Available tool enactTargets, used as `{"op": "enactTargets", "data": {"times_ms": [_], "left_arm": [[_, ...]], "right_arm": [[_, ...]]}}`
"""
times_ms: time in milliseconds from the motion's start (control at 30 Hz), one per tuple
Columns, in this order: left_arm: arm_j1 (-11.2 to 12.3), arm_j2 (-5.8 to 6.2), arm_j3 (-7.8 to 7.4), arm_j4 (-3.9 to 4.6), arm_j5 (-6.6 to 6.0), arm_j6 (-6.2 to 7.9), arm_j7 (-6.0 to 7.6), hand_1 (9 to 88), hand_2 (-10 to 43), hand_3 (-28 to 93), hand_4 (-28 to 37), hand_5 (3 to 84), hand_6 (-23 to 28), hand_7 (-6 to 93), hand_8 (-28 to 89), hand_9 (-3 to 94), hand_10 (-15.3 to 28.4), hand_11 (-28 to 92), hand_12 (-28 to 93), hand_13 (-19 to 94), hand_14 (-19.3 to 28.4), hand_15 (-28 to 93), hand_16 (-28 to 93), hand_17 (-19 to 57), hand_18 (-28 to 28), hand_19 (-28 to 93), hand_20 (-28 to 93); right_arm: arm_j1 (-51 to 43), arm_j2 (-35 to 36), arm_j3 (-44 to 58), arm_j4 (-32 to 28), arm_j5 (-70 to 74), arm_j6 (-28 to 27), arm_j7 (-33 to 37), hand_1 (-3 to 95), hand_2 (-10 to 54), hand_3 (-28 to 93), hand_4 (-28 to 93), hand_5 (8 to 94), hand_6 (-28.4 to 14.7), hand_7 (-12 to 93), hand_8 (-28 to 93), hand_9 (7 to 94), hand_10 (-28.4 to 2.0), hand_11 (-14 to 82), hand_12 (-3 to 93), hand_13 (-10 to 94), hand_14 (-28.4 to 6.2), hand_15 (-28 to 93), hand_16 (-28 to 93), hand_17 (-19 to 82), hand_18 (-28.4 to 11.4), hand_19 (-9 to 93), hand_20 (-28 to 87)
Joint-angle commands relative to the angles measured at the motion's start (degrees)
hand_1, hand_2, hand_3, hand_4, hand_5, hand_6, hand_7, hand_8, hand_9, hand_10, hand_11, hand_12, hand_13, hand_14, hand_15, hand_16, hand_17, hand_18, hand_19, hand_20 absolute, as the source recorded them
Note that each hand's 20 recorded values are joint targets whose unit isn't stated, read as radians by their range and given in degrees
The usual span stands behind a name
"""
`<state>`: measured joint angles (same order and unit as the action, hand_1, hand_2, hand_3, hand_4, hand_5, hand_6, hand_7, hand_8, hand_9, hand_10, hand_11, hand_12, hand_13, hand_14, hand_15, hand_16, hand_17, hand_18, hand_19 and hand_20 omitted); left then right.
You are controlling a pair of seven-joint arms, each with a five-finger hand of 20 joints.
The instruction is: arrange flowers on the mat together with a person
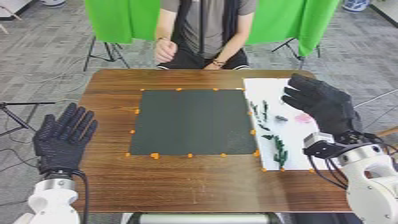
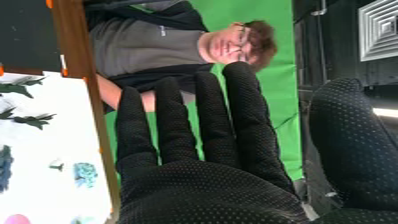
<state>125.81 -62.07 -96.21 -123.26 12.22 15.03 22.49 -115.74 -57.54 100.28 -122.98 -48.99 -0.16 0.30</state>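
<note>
Okay, risks first. Black wrist cables (image 1: 330,172) run by the white rectangular sheet (image 1: 300,142); on a low reach they could snag it and drag the flowers. Long dark-green leafy sprig (image 1: 281,151) on its near part looks thin and flat: gloved fingers may slide over it or pinch the sheet too. Soft pink flower (image 1: 304,118) and small grey-purple flower (image 1: 281,119) sit close, so one grab could knock the other or crush petals. Right hand (image 1: 325,106), empty, fingers straight, overlaps the sheet's far right part; sweeping in low might shove stems.

Around: brown wooden table (image 1: 222,187); left hand (image 1: 60,142) open, nothing held, beside the mat, out of the way. Orange markers (image 1: 155,155) edge the dark grey mat (image 1: 191,122); stems could catch there. Green cloth backdrop (image 1: 306,20) behind, no obstacle.
</note>
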Motion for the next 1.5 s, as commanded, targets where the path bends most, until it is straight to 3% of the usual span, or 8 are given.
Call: {"op": "enactTargets", "data": {"times_ms": [33,400,533,933,1033,1100,1300,1500], "left_arm": [[1.13,-0.38,0.09,-0.31,-1.20,0.98,-0.04,25.3,16.7,73,-28.3,49.4,8.5,9.9,-10,43.2,13.6,17,5,33,14.5,27,-8,-4.3,14.7,39,6],[1.37,-0.41,0.23,-0.40,-1.93,1.41,-0.05,25.6,16.8,73,-28.3,49.9,8.5,10.1,-10,43.9,13.8,17,5,33,14.9,28,-8,-4.4,15.0,40,6],[1.36,-0.43,0.56,-0.55,-2.93,1.46,-0.43,25.6,16.9,73,-28.3,50.0,8.4,10.3,-10,43.9,13.8,17,5,33,15.0,28,-8,-4.4,15.0,40,6],[2.04,-0.46,0.18,-0.77,-2.97,1.73,-0.19,25.3,17.0,73,-28.3,50.4,8.6,10.4,-10,44.6,14.0,17,5,33,15.3,28,-8,-4.5,15.2,41,6],[1.70,-0.77,0.22,-0.57,-2.74,1.63,-0.76,25.3,17.1,73,-28.3,50.4,8.6,10.3,-10,44.6,14.1,17,5,33,15.2,28,-8,-4.5,15.2,41,6],[1.82,-0.24,0.52,-0.60,-3.28,1.73,-0.15,25.3,17.1,73,-28.3,50.4,8.6,10.4,-10,44.6,14.0,17,5,33,15.2,28,-8,-4.6,15.2,41,6],[1.94,-0.45,0.35,-0.36,-3.74,1.38,-0.95,25.3,17.1,73,-28.3,50.4,8.6,10.3,-10,44.7,13.9,17,5,33,15.2,28,-8,-4.6,15.3,41,6],[2.13,-0.29,0.31,-0.34,-3.50,1.50,-0.62,25.3,17.1,73,-28.3,50.3,8.6,10.4,-10,44.6,13.9,17,5,33,15.3,28,-8,-4.7,15.3,41,6]], "right_arm": [[-1.44,-0.55,0.45,-0.72,-0.28,0.09,0.15,19.4,11.4,78,-26,47.5,-1.7,14,-12,44.1,-10.0,5.1,9.3,34,-12.0,12,7,14,-14.7,25,11],[-1.56,-0.80,0.60,-0.81,-0.11,0.37,0.46,19.5,11.5,78,-26,47.6,-1.8,14,-12,44.1,-10.0,5.1,9.3,34,-12.1,12,8,14,-15.1,26,11],[-2.51,-1.33,1.82,-0.99,0.83,-0.76,1.09,19.5,11.5,78,-26,47.6,-1.8,14,-12,44.0,-10.1,5.1,9.3,35,-12.3,12,8,14,-15.3,26,11],[-1.79,-1.81,1.27,-0.87,0.16,-1.36,2.68,19.6,11.8,78,-26,47.2,-1.9,14,-12,43.5,-10.3,4.9,9.3,35,-12.7,12,9,13,-16.0,27,11],[-1.46,-1.74,0.66,-0.85,-0.12,-1.06,2.70,19.7,11.8,77,-26,47.1,-1.9,14,-12,43.5,-10.3,4.9,9.4,35,-12.7,12,9,13,-16.1,28,11],[-1.36,-1.92,0.50,-0.88,-0.26,-0.98,3.01,19.6,11.8,78,-26,47.1,-1.9,14,-12,43.5,-10.3,5.0,9.4,35,-12.7,12,9,13,-16.2,28,11],[-1.77,-2.14,1.18,-0.80,-0.17,-1.22,3.33,19.6,11.8,78,-26,47.0,-2.0,14,-12,43.5,-10.4,5.0,9.4,35,-12.9,12,9,13,-16.5,28,12],[-3.83,-3.75,4.35,-1.16,-0.25,-4.47,3.39,19.6,11.9,78,-26,47.0,-2.0,14,-12,43.4,-10.4,4.9,9.4,35,-13.0,12,10,13,-16.5,29,11]]}}
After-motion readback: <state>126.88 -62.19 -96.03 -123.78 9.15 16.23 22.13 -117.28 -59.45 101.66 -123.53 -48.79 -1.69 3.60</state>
